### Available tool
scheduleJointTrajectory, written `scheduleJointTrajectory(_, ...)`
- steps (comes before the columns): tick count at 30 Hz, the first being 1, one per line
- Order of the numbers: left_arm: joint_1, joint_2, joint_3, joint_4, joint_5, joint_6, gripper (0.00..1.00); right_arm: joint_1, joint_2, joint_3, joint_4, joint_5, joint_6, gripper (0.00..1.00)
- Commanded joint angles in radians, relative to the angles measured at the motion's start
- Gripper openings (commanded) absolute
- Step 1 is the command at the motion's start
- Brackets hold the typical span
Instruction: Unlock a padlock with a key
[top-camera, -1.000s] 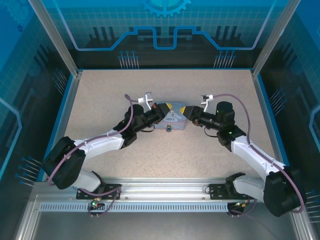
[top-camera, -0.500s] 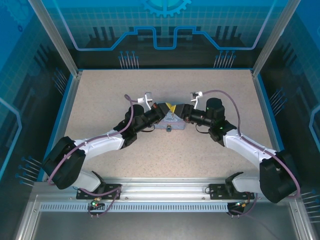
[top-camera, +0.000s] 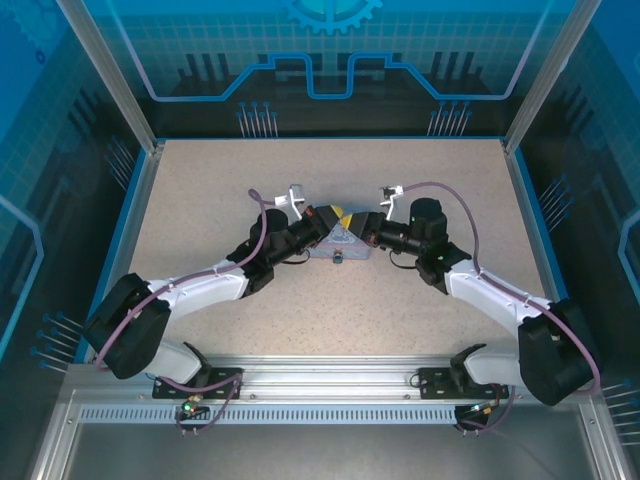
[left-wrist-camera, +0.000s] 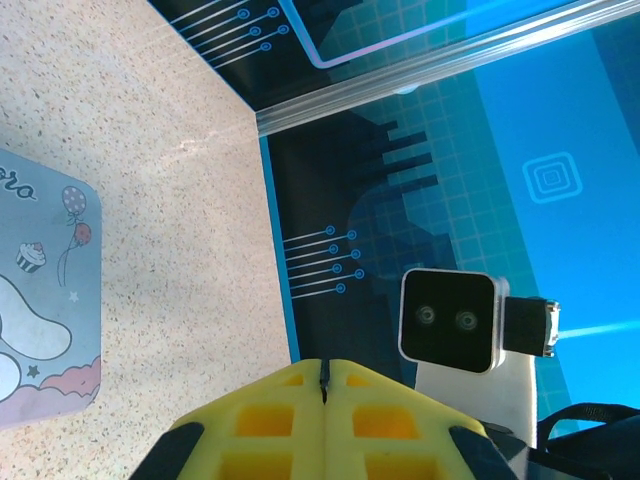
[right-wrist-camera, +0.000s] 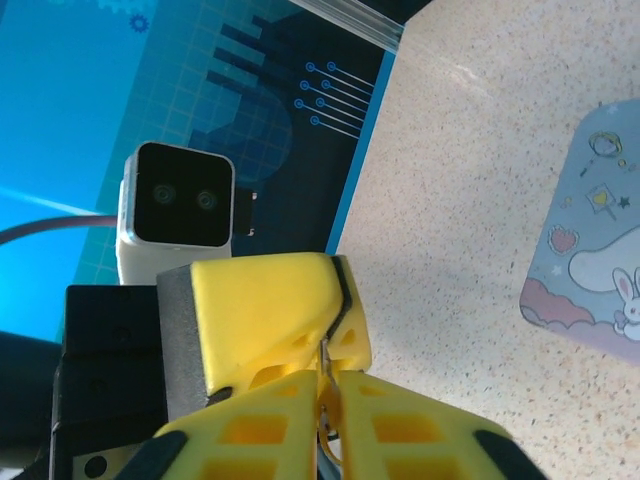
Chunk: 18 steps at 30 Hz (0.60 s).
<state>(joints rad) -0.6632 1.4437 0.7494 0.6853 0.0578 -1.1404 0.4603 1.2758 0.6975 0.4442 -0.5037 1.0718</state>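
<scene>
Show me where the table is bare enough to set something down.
Free: the far strip between the tin box and the back wall, and the near stretch between left arm and right arm. Crowded: the centre, where left gripper and right gripper meet over the box.

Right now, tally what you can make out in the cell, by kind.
Grippers: 2 (left gripper, right gripper)
Tin box: 1
Padlock: 1
Total: 4
</scene>
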Motion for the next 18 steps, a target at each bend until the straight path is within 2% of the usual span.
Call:
scheduleJointTrajectory(1,-0.006,-0.028,0.026,0.002,-0.021,0.036,0.00,0.021,0.009,-0.004,0.029,-0.010,-0.005,0.00)
scheduleJointTrajectory(4,-0.006,-0.031,0.037,-0.032,-0.019,0.035,0.02,0.021,0.000,0.001,-0.002,-0.011,-0.028,0.00)
scheduleJointTrajectory(6,0.003,-0.046,0.049,-0.081,-0.014,0.027,0.32,0.020,-0.017,0.022,-0.081,-0.001,-0.081,0.00)
scheduleJointTrajectory(8,0.023,-0.070,0.067,-0.170,0.005,0.018,0.48,0.019,-0.039,0.049,-0.166,0.017,-0.147,0.00)
scheduleJointTrajectory(9,0.039,-0.088,0.078,-0.226,0.021,0.013,0.53,0.020,-0.051,0.066,-0.244,0.028,-0.191,0.00)
scheduleJointTrajectory(12,0.078,-0.139,0.123,-0.396,0.067,0.018,0.61,0.023,-0.075,0.124,-0.399,0.070,-0.314,0.00)
scheduleJointTrajectory(18,0.120,-0.146,0.325,-0.824,0.185,0.115,0.63,0.058,-0.089,0.214,-0.576,0.185,-0.495,0.00)
